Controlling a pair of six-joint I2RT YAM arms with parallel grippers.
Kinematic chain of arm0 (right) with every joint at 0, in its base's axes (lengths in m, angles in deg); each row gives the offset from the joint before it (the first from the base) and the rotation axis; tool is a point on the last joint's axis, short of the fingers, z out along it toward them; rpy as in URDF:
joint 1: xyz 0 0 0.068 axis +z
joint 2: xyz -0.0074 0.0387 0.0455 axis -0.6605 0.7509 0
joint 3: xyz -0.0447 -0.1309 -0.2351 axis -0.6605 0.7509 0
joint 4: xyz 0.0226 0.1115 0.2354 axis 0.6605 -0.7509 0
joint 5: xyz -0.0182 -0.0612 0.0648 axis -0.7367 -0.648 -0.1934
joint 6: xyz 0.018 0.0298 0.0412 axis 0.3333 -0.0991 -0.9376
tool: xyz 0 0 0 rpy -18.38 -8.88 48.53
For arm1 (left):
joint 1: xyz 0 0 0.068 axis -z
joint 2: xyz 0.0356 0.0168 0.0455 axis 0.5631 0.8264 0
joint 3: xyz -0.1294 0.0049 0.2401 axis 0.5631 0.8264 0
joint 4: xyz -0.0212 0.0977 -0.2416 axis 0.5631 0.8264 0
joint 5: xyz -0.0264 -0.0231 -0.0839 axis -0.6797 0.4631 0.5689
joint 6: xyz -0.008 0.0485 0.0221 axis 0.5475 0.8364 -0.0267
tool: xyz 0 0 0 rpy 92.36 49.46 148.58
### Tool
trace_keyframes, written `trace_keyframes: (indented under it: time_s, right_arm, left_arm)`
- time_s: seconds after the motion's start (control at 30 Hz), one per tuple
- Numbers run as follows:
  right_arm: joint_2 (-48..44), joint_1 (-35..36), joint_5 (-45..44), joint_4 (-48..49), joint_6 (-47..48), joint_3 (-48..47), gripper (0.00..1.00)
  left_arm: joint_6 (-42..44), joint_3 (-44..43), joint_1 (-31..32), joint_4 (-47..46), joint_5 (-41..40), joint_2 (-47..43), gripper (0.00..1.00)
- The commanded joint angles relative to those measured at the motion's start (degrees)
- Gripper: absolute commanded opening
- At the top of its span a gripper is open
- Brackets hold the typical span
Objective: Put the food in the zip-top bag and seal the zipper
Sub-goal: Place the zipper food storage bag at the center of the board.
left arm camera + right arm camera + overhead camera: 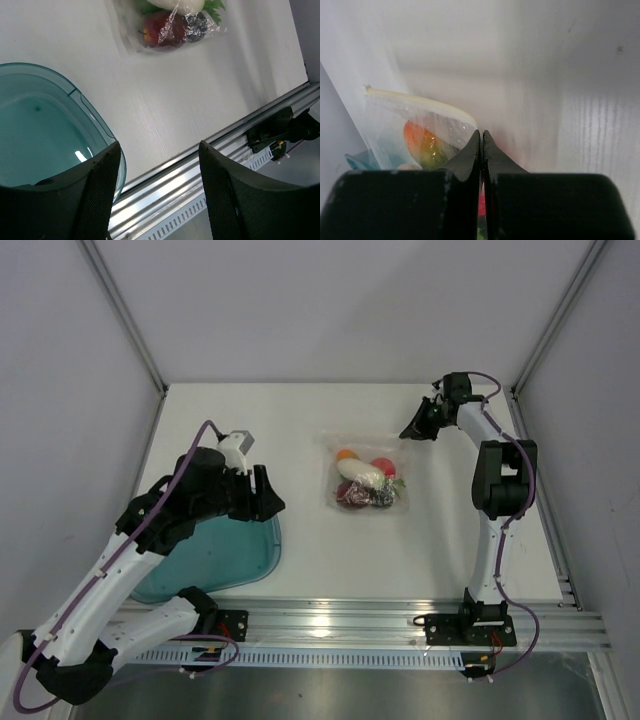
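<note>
The zip-top bag (335, 460) lies flat mid-table with the food (365, 480) inside: red fruits, a white piece, an orange bit and green bits. The zipper (360, 439) runs along its far edge. My right gripper (405, 432) is shut, its tips at the bag's far right corner. The right wrist view shows my right gripper (481, 131) closed tight where the pale zipper strip (415, 98) ends, with the orange piece (417, 142) behind. My left gripper (270, 495) is open and empty, left of the bag. In the left wrist view my left gripper (160, 150) is well short of the bag (125, 30).
A teal translucent tray (225, 555) sits at the front left under my left arm; its rim (85, 100) is beside my left finger. An aluminium rail (330, 620) runs along the near table edge. Grey walls enclose the table on three sides.
</note>
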Motion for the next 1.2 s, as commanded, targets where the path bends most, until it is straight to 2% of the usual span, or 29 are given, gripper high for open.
trace_keyframes:
  time_s: [0.0,0.6,1.07,1.17]
  right_arm:
    - [0.44,-0.76,-1.08,-1.07,0.11,-1.66,0.00]
    - [3.69,-1.56,-1.61,2.89,4.07,0.89,0.00]
    - [4.84,-1.47,-3.98,-0.01,7.14,-1.39,0.00]
    - [3.96,-1.47,-4.77,-1.24,7.67,-2.27,0.04]
  left_arm:
    - [-0.33,-0.29,-0.27,-1.08,1.88,0.04,0.66]
    - [-0.51,0.94,-0.27,-2.66,8.56,2.67,0.68]
    - [-1.56,1.82,-0.44,-4.24,12.08,3.99,0.70]
    - [-1.73,1.65,-0.44,-4.77,12.87,4.26,0.72]
